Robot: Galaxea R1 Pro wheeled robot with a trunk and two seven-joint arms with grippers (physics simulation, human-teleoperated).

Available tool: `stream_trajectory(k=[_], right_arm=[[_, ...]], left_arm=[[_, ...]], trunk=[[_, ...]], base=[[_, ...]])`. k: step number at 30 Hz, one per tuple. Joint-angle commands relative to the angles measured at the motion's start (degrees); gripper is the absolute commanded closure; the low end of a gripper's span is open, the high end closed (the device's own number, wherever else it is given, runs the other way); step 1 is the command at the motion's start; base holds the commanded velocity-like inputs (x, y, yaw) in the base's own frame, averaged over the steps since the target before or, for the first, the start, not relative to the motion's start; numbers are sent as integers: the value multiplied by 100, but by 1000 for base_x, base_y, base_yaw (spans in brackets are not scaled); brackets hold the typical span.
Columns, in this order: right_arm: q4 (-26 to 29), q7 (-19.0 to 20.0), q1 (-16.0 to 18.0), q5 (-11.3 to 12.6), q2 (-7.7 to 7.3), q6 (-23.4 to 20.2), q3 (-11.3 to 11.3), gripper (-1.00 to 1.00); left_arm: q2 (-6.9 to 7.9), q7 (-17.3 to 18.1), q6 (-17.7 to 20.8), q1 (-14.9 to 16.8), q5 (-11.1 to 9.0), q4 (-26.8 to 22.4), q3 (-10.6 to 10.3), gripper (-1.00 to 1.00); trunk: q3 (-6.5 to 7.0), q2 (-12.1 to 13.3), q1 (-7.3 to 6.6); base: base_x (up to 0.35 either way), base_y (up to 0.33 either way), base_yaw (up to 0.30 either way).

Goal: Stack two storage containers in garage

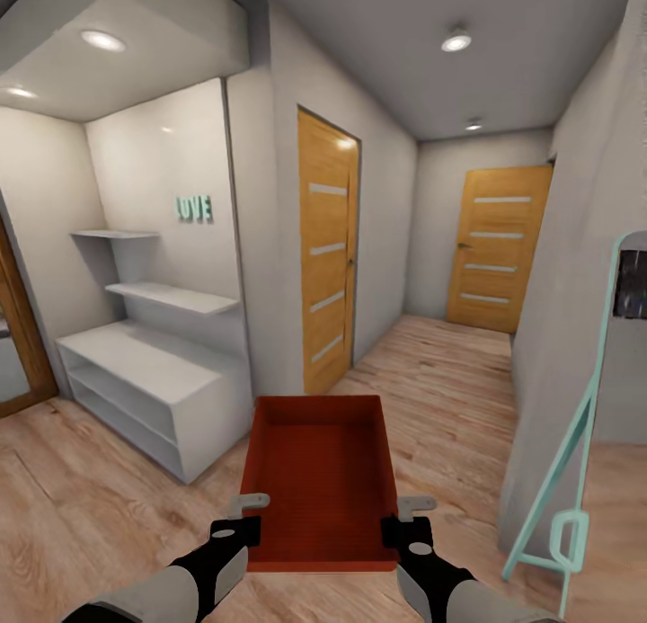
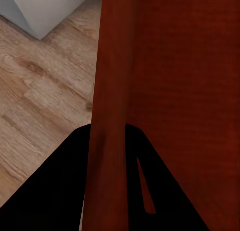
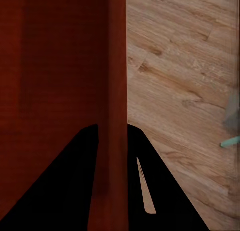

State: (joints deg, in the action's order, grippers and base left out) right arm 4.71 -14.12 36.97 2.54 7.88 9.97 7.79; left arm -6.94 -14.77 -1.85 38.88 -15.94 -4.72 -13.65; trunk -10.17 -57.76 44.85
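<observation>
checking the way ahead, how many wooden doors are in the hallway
2: one wooden door on the left wall midway down the hallway, another at the far end. Brown wood framing at the left edge may be a third.

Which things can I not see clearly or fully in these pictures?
- Container's underside: head view, hidden by its own floor and walls.
- Left gripper's grip: left wrist view, one finger behind the wall.
- Right gripper's grip: same, right wrist view.
- Mint-framed standing mirror: head view, cut off by the picture's edge.
- Dark picture in it: too blurred.
</observation>
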Motion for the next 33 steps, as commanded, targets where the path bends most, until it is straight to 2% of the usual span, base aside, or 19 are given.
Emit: stream_trajectory(k=[1, 33], right_arm=[[3, 49, 6, -16, 3, -4, -243, 100], [3, 49, 8, -16, 3, -4, -243, 100]], left_arm=[[149, -44, -26, 5, -6, -3, 304, 100], [149, -44, -26, 5, -6, -3, 305, 100]], trunk=[[-8, -5, 4], [-8, -5, 4]], base=[[322, 101, -232], [322, 101, -232]])
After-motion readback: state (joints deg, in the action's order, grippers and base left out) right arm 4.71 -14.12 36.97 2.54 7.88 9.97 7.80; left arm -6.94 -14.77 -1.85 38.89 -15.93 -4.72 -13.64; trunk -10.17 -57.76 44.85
